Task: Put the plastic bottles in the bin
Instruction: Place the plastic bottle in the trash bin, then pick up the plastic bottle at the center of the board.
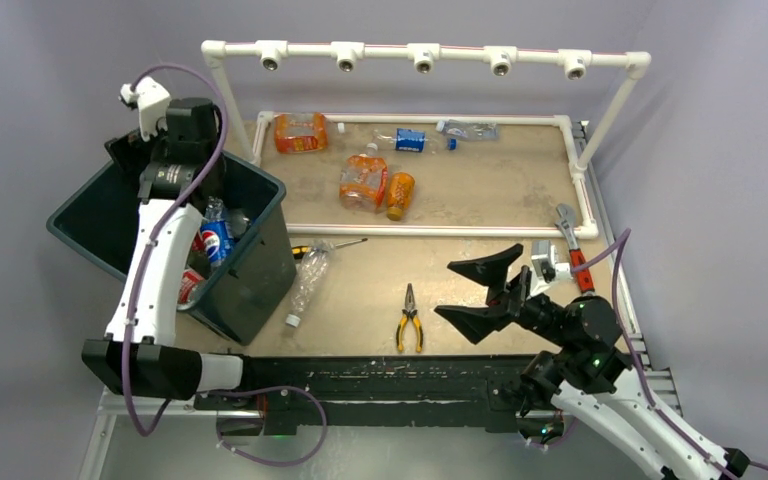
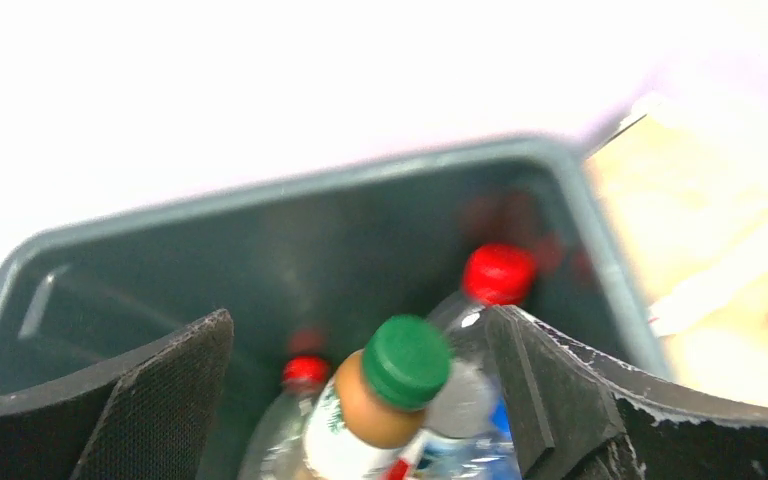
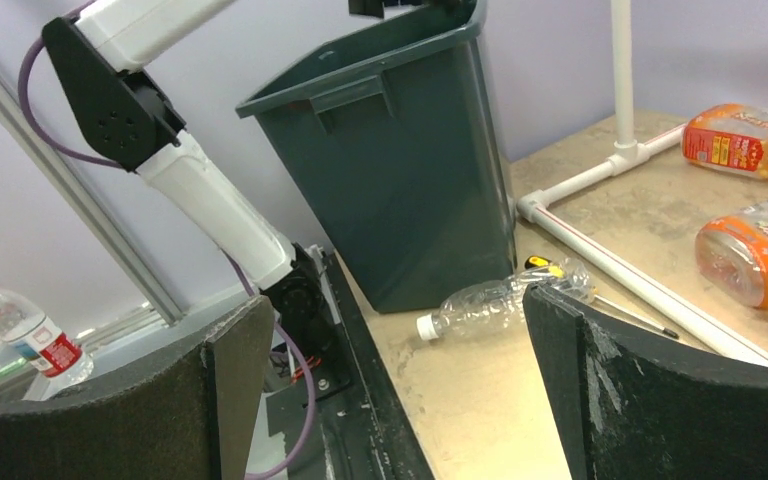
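My left gripper hangs over the bin, jaws spread and holding nothing. Below it bottles stand roughly necks-up inside, a green-capped bottle nearest the camera, with red caps beside it. My right gripper is wide apart and empty too, high over the near table. A clear bottle lies just beside the bin, long axis near-to-far, white cap toward the arm bases. Beyond the white pipe lie three orange bottles and two clear ones — the clear ones lying left-to-right.
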